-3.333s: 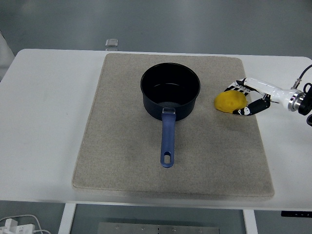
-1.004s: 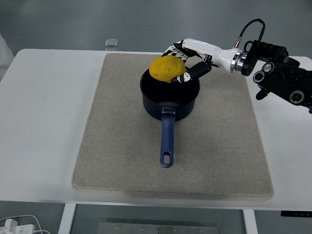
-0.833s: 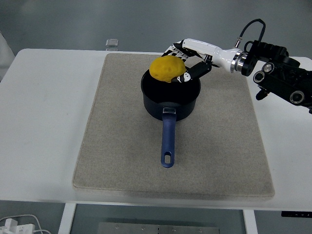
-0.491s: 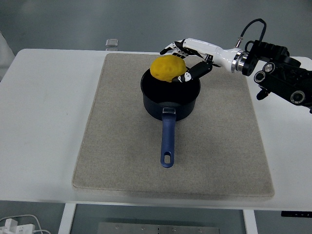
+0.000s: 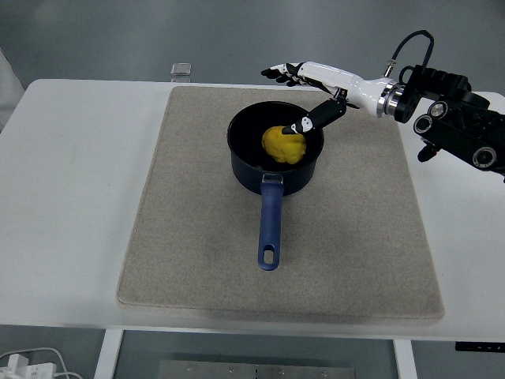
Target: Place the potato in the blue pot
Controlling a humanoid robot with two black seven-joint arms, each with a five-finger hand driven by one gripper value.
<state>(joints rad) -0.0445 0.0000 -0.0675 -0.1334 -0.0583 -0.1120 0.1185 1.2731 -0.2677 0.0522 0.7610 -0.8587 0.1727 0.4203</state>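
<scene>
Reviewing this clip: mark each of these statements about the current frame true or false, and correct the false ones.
1. The potato lies inside the blue pot. True.
2. The right hand grips the potato. False: its fingers are spread and hold nothing.
3. The pot's handle points toward the table's near edge. True.
4. The pot stands on bare table. False: it stands on the grey mat.
5. The left arm reaches over the mat. False: it is not visible.

Looked like a robotics lab or test room, not a home kitchen. Plain white surface on metal legs, bare grey floor behind. Just a beige mat as staging under one lone blue pot. Exposed cable and camera lenses on the black arm, power strip with white cords down on the floor.
</scene>
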